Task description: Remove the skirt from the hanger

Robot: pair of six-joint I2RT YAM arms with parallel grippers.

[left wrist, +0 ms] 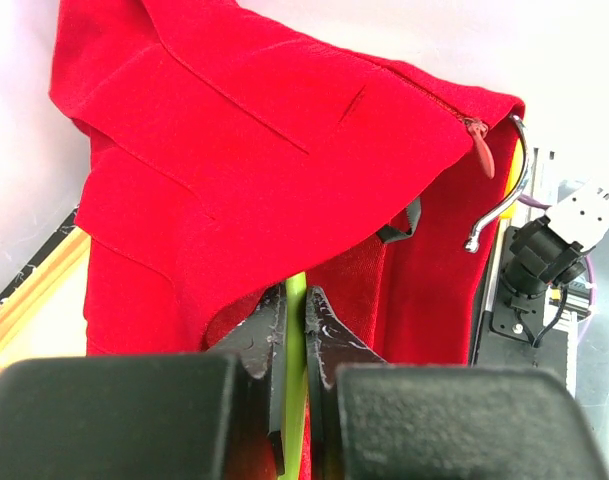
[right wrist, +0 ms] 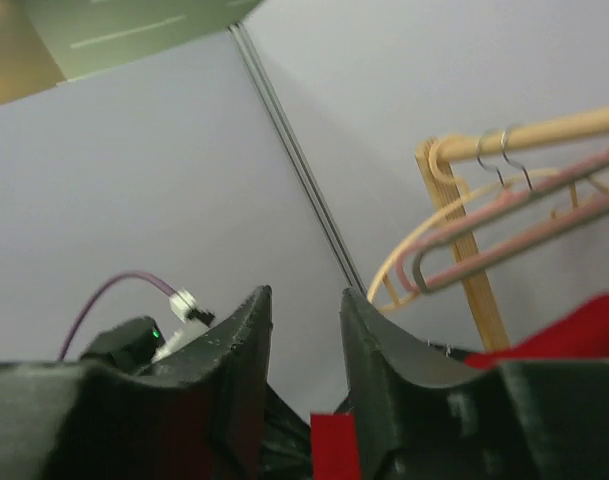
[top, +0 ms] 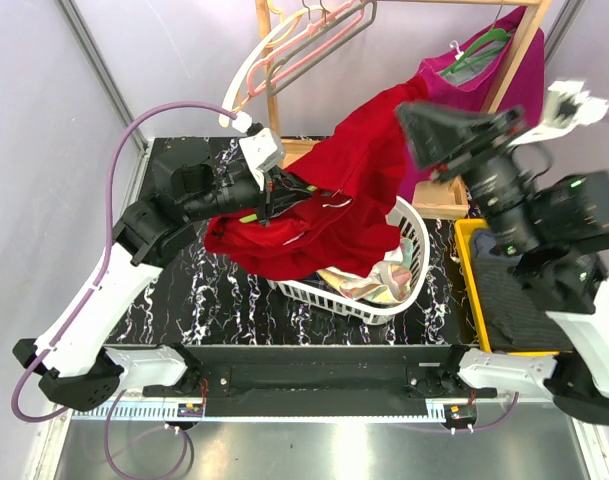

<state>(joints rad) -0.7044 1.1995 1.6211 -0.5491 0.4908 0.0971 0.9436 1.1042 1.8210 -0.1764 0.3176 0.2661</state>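
Note:
The red skirt (top: 344,170) hangs from the hanger in my left gripper above the basket. My left gripper (top: 279,190) is shut on the thin green hanger (left wrist: 295,330), whose bar runs up between the jaws and under the skirt (left wrist: 234,150). The hanger's metal hook (left wrist: 504,205) sticks out at the right beside the skirt's zip. My right gripper (top: 412,115) is raised at the skirt's upper end. In the right wrist view the right gripper (right wrist: 306,300) has its tips a little apart, with red cloth (right wrist: 332,450) seen beyond the jaws.
A white laundry basket (top: 416,262) with clothes stands under the skirt. A wooden rack (top: 273,70) at the back carries pink and cream hangers (top: 304,40) and a magenta garment (top: 464,75). A yellow bin (top: 465,262) with dark cloth is at the right.

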